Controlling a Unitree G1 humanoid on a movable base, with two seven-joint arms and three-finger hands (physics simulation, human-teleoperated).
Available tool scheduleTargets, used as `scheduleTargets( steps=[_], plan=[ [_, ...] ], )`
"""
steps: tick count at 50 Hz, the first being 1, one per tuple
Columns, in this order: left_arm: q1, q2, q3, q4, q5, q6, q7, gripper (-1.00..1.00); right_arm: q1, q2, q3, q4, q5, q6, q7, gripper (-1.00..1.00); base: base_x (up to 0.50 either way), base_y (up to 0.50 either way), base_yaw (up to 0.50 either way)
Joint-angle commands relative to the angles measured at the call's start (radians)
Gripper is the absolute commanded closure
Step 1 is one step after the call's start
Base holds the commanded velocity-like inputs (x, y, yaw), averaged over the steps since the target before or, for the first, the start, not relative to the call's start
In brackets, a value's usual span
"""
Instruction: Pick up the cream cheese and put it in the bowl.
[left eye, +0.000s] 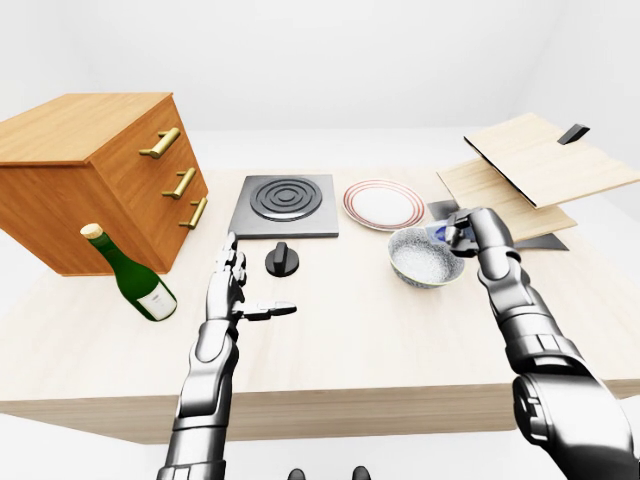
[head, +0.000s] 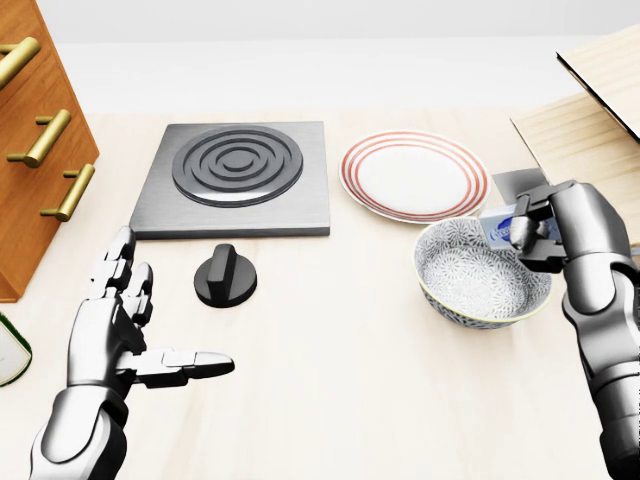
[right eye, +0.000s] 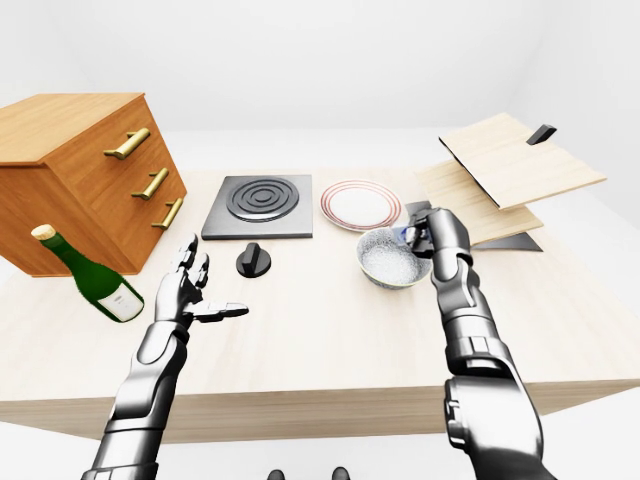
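The cream cheese (head: 503, 229) is a small white and blue box held in my right hand (head: 533, 232), whose fingers are closed round it. The hand holds it just above the right rim of the patterned grey bowl (head: 480, 277), which stands on the wooden table below the plate. My left hand (head: 135, 335) is open and empty, palm turned inward, hovering over the table at the lower left, below the black knob (head: 225, 275).
A red-rimmed white plate (head: 415, 175) lies above the bowl, and a grey hob plate (head: 235, 175) to its left. A wooden drawer cabinet (left eye: 95, 170) and a green wine bottle (left eye: 130, 275) are at the left. Tilted wooden boards (left eye: 540, 165) stand at the right.
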Motion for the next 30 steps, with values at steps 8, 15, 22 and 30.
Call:
scheduleTargets(
  steps=[8, 15, 22, 30],
  plan=[
    [-0.008, 0.003, 0.004, 0.022, -0.005, -0.009, 0.000, -1.00, -0.036, 0.025, 0.041, 0.130, -0.150, 0.000, -0.039, 1.00, 0.00, 0.00, 0.00],
    [-0.005, 0.004, 0.005, 0.016, -0.007, -0.006, -0.001, -1.00, -0.043, 0.029, 0.045, 0.143, -0.162, 0.000, -0.050, 1.00, 0.00, 0.00, 0.00],
    [-0.002, 0.003, 0.005, 0.015, -0.008, -0.007, -0.001, -1.00, -0.045, 0.030, 0.047, 0.155, -0.165, 0.000, -0.058, 1.00, 0.00, 0.00, 0.00],
    [-0.005, 0.004, 0.007, 0.014, -0.010, -0.004, 0.000, -1.00, -0.045, 0.032, 0.048, 0.153, -0.166, 0.000, -0.057, 1.00, 0.00, 0.00, 0.00]
  ],
)
